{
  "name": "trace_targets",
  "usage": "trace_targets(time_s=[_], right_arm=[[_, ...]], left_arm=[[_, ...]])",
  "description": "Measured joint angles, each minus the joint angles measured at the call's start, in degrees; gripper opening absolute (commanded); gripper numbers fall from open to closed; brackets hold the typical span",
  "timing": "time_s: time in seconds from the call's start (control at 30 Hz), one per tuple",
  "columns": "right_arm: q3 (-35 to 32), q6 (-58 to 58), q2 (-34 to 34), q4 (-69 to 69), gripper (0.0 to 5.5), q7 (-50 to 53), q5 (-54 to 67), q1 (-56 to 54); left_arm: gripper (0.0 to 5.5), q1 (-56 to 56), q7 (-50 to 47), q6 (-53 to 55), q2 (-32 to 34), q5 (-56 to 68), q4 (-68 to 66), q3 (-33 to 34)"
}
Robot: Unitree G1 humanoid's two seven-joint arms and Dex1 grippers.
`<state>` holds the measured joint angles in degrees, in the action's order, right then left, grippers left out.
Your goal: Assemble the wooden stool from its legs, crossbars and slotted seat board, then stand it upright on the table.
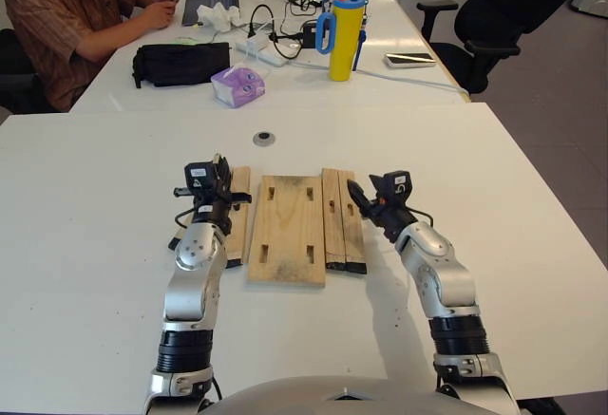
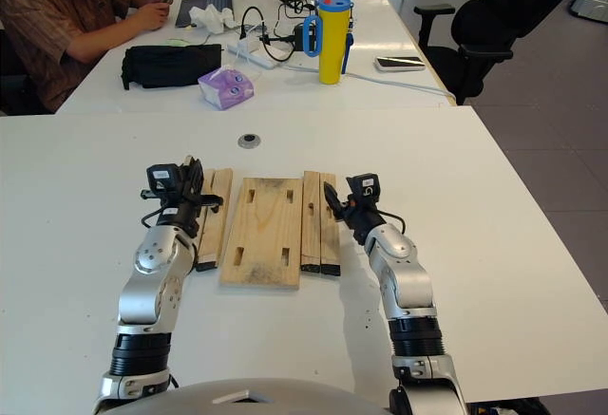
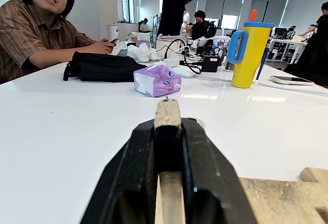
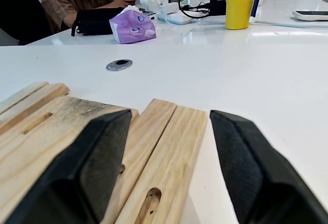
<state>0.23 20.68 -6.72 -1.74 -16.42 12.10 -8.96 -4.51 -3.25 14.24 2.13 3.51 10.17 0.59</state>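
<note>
Left hand clenches a wooden slat left of the seat board mid-frame, while right hand sits released by right-side slats

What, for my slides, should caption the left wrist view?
Left gripper shut on a wooden slat above the white table.

No words or numbers could be read. A small white sticker sat on the left gripper and a second white sticker on the right gripper (each bore a mark too small to make out). The soft purple tissue pack on the far white table carried print that was likewise illegible.
</note>
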Motion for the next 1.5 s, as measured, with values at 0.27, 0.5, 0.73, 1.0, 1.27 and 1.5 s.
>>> trace_targets(time_s=[0.27, 0.5, 0.73, 1.0, 1.27, 1.5], right_arm=[[0.30, 0.50, -0.35, -0.12, 2.84, 0.09, -0.32, 0.00], [0.59, 0.96, -0.90, -0.09, 2.84, -0.16, -0.39, -0.08], [1.19, 0.89, -1.25, 1.23, 2.84, -0.97, -0.40, -1.59], [0.99, 0.36, -1.16, 1.83, 2.84, -0.98, -0.39, -1.70], [0.82, -0.04, -0.30, 1.89, 2.84, -0.46, -0.39, -1.65], [0.69, -0.50, -0.24, 2.43, 2.84, -0.35, -0.41, -1.66]], left_arm=[[0.42, 0.64, 1.64, -6.14, 0.61, -1.58, -3.50, -1.05], [0.42, 3.61, 5.13, -16.59, 1.72, -1.55, -7.17, -1.30], [0.42, 2.21, 5.17, -17.37, 1.62, -1.99, -8.97, -1.88], [0.42, 1.88, 5.88, -16.95, 1.80, -1.87, -8.89, -1.81], [0.42, 1.07, 6.43, -15.13, 2.22, -1.79, -8.49, -1.80], [0.42, -0.83, 7.12, -12.41, 2.60, -1.38, -8.63, -1.47]])
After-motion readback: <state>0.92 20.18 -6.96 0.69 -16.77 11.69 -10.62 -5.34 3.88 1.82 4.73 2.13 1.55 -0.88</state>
